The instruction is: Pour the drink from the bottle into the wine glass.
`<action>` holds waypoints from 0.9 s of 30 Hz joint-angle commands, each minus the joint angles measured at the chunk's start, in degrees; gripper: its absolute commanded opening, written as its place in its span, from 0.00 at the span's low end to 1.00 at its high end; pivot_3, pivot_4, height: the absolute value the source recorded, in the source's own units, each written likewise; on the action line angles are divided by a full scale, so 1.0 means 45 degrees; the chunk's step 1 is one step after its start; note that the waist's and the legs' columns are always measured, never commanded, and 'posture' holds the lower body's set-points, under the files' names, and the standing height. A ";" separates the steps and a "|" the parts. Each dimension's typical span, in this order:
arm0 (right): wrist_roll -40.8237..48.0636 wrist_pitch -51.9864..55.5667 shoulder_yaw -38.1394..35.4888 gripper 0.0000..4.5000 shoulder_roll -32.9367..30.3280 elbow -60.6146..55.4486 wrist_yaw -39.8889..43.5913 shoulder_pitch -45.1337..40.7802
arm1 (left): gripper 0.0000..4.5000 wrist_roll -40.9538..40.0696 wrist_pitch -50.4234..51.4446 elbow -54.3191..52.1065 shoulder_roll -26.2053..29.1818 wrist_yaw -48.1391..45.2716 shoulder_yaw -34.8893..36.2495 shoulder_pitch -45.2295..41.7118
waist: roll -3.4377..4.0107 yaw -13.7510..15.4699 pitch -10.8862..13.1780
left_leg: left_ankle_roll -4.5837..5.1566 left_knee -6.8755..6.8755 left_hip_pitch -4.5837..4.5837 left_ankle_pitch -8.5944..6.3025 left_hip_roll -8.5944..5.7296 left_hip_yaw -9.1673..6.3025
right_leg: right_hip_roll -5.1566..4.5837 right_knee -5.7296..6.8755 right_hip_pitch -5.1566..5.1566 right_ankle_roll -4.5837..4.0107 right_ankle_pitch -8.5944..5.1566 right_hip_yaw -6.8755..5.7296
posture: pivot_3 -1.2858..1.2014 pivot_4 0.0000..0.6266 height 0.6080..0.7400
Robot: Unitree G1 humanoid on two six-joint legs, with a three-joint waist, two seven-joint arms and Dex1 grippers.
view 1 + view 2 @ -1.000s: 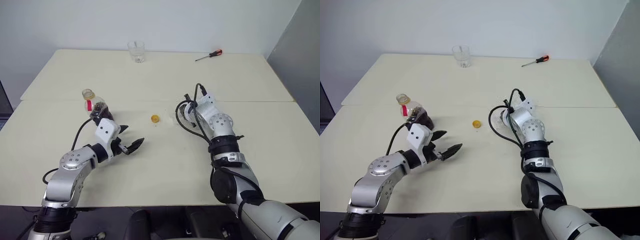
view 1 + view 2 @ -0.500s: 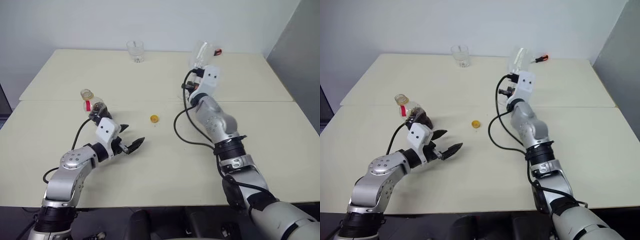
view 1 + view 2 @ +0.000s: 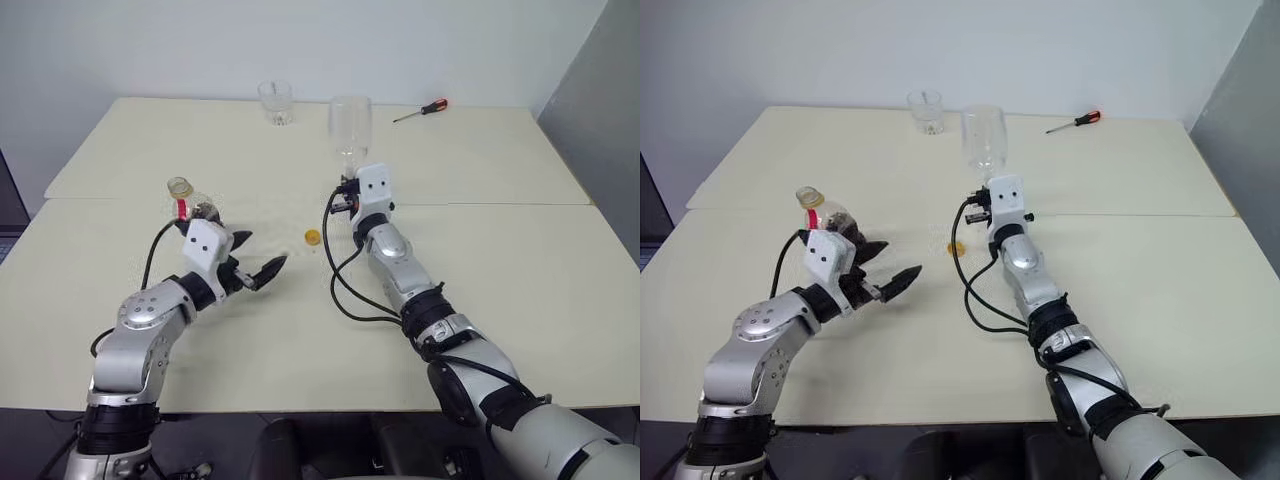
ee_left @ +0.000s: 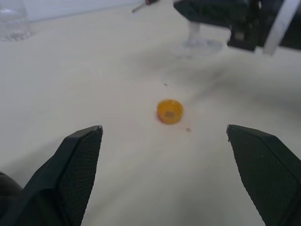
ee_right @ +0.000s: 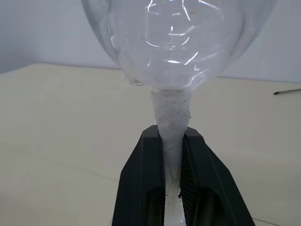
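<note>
Near the middle of the pale cream table [image 3: 480,160], the right gripper [image 5: 173,155] pinched the stem of the clear stemmed wine glass [image 3: 350,125] between its 2 black fingers, which were pressed against the stem on both sides. The glass stood upright above the gripper, its rounded bowl empty and raised clear of the table; in the left wrist view its round foot appeared close to the tabletop, though I could not tell whether it touched.

Toward the left side of the table, the small squat clear plastic bottle [image 3: 190,205] with the red neck label stood upright with its mouth uncapped, the dark brown drink [image 3: 840,222] low in its body. The left gripper [image 3: 255,262] sat just beside the bottle, its 2 fingers spread wide with nothing between them, pointing toward the table's middle.

The small yellow cap [image 4: 170,111] lay on the bare table between the 2 grippers, touching neither.

At the far edge of the table, a short clear tumbler [image 3: 274,102] stood upright, and a red-handled screwdriver [image 3: 420,110] lay well apart from it to the right.
</note>
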 commanded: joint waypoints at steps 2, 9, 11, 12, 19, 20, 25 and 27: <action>-0.0447 -0.1021 -0.0161 0.03 -0.0013 0.0204 0.0419 0.0161 | 1.00 -0.0380 -0.0049 -0.0769 0.0062 0.0178 0.0451 -0.0263 | 0.0001 0.0017 0.0000 | 0.0000 -0.0001 0.0002 0.0000 0.0002 -0.0001 | 0.0000 0.0006 -0.0001 0.0000 0.0000 -0.0002 | 0.52 0.24 1.00; -0.0758 -0.1117 -0.0275 0.03 0.0005 0.0932 0.0727 0.0663 | 1.00 -0.0858 0.0427 -0.1204 0.0164 0.0480 0.0651 -0.0581 | 0.0001 0.0050 0.0000 | -0.0011 -0.0001 0.0005 0.0007 0.0006 -0.0004 | 0.0001 0.0014 0.0000 -0.0003 0.0002 -0.0009 | 0.52 0.24 1.00; -0.0955 -0.0994 -0.0171 0.03 0.0020 0.1128 0.0703 0.0706 | 1.00 -0.0880 0.0499 -0.1284 0.0211 0.0508 0.0672 -0.0546 | 0.0001 0.0049 0.0000 | -0.0013 -0.0002 0.0020 0.0007 0.0004 -0.0005 | 0.0002 0.0016 0.0009 -0.0003 0.0001 -0.0004 | 0.52 0.24 1.00; -0.1023 -0.0941 -0.0143 0.03 0.0032 0.1182 0.0703 0.0728 | 1.00 -0.0892 0.0524 -0.1326 0.0223 0.0523 0.0679 -0.0509 | 0.0000 0.0050 -0.0001 | -0.0013 -0.0002 0.0025 0.0007 0.0004 -0.0006 | 0.0003 0.0016 0.0016 -0.0003 0.0001 -0.0006 | 0.52 0.24 1.00; -0.1200 -0.0365 -0.0106 0.03 0.0141 0.0763 0.1283 0.1357 | 1.00 -0.0928 0.0695 -0.1498 0.0287 0.0546 0.0738 -0.0430 | -0.0011 0.0055 -0.0010 | -0.0025 -0.0002 0.0063 0.0014 0.0002 -0.0005 | 0.0004 0.0018 0.0053 -0.0002 0.0001 -0.0010 | 0.52 0.24 1.00; -0.1222 -0.0243 -0.0045 0.03 0.0142 0.0499 0.1435 0.1560 | 1.00 -0.0934 0.0704 -0.1500 0.0295 0.0538 0.0738 -0.0424 | -0.0011 0.0055 -0.0011 | -0.0025 -0.0002 0.0069 0.0015 0.0003 -0.0006 | 0.0004 0.0019 0.0059 -0.0002 0.0001 -0.0010 | 0.52 0.24 1.00; -0.1453 0.0121 0.0157 0.03 0.0058 -0.0396 0.1832 0.2471 | 1.00 -0.0890 0.0696 -0.1397 0.0262 0.0514 0.0612 -0.0525 | -0.0014 0.0048 -0.0016 | -0.0025 -0.0002 0.0096 0.0015 0.0001 -0.0009 | 0.0006 0.0025 0.0073 -0.0002 0.0001 0.0005 | 0.52 0.24 1.00; -0.1538 0.0293 0.0229 0.03 0.0022 -0.0636 0.1949 0.2731 | 1.00 -0.0875 0.0679 -0.1326 0.0259 0.0482 0.0561 -0.0595 | -0.0014 0.0044 -0.0015 | -0.0026 -0.0002 0.0128 0.0015 -0.0001 -0.0006 | 0.0009 0.0025 0.0099 -0.0002 0.0001 0.0007 | 0.52 0.24 1.00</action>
